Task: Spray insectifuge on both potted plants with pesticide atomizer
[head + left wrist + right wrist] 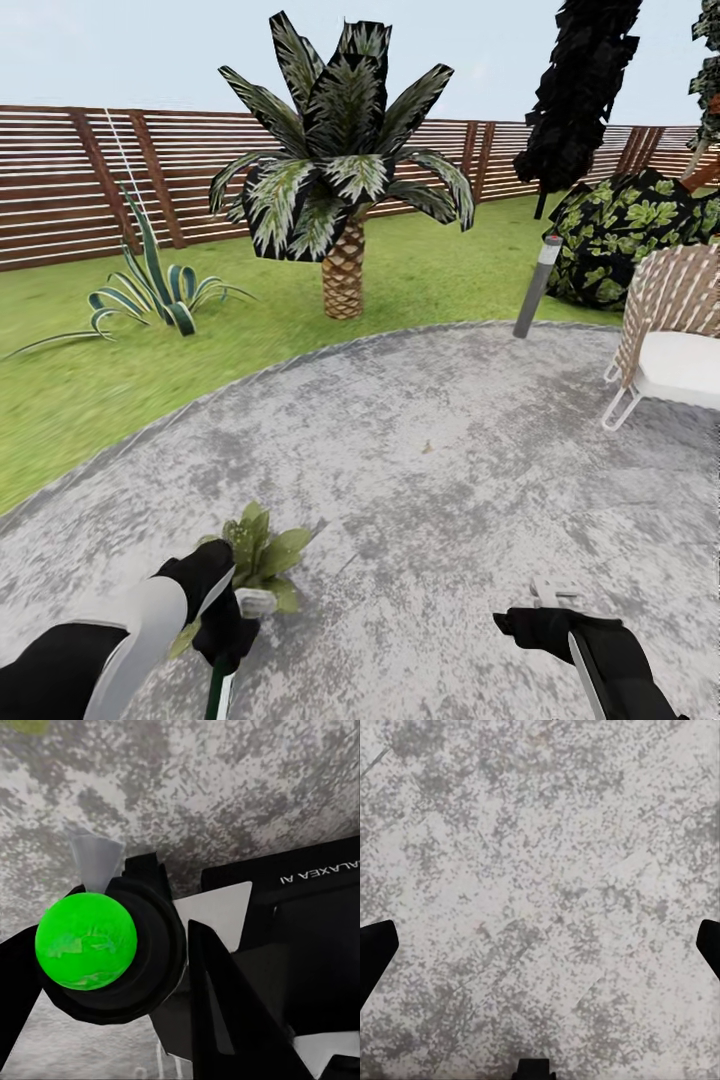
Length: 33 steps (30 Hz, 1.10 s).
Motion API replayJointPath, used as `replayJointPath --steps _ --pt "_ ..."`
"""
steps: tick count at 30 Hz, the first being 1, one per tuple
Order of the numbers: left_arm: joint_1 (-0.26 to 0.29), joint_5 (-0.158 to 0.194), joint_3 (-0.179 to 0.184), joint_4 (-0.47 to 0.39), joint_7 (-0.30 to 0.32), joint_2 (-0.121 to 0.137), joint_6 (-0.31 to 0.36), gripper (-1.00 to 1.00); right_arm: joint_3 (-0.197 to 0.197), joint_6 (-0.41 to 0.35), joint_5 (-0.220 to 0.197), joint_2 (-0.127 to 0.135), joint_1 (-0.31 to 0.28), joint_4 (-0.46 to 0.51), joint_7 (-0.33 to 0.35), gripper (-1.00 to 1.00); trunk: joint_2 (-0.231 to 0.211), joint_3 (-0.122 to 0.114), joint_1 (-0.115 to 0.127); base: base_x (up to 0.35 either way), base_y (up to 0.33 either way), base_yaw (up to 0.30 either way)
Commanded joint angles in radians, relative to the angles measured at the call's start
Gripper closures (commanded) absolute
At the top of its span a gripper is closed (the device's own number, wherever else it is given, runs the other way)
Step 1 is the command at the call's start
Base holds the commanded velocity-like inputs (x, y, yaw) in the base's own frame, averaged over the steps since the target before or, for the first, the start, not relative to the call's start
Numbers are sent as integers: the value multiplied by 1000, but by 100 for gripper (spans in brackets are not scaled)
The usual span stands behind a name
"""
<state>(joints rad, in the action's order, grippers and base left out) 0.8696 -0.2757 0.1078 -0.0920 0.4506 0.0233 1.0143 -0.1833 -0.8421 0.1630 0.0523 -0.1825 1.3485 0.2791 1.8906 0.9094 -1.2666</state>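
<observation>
My left gripper point(226, 612) is shut on the pesticide atomizer point(222, 688). Its pale grey spray head point(256, 600) sticks out toward a potted plant point(262, 548), a small rosette of pointed green leaves on the paved patio just beyond the gripper. In the left wrist view the atomizer point(112, 967) is a dark round body with a bright green end, held between black fingers point(217, 1012), and its grey nozzle point(96, 861) points at the paving. My right gripper point(545, 612) hangs open over bare paving point(540, 870) at the lower right, holding nothing.
The round grey patio point(450, 450) borders the lawn point(80, 370). Beyond it stand a palm point(343, 270), a striped agave point(150, 290), a grey bollard lamp point(537, 285), a leafy bush point(630, 230) and a slatted fence point(60, 180). A wicker chair point(675, 330) sits at the right.
</observation>
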Motion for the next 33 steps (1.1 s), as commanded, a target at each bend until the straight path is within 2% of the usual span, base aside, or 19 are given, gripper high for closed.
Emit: replayJointPath --steps 1,6,14,20,26,33 --pt "-1 -3 8 -2 10 1 3 100 -1 -3 11 0 -1 1 9 -100 0 0 0 0 0 -149" --pt "9 -1 10 -3 10 0 3 100 -1 -5 11 0 -1 1 9 -100 0 -2 0 0 0 -187" --pt "171 -2 10 3 10 1 6 100 -1 -4 11 0 0 1 9 -100 0 -3 0 0 0 -16" --pt "199 -2 10 3 10 1 6 100 -1 -4 11 0 0 1 9 -100 0 -3 0 0 0 0" --pt "179 -3 9 1 10 2 4 100 -1 -4 10 0 0 0 9 -100 0 -3 0 0 0 0" --pt "0 -3 7 -4 11 2 3 100 -1 -4 10 0 0 0 9 -100 0 -3 0 0 0 0"
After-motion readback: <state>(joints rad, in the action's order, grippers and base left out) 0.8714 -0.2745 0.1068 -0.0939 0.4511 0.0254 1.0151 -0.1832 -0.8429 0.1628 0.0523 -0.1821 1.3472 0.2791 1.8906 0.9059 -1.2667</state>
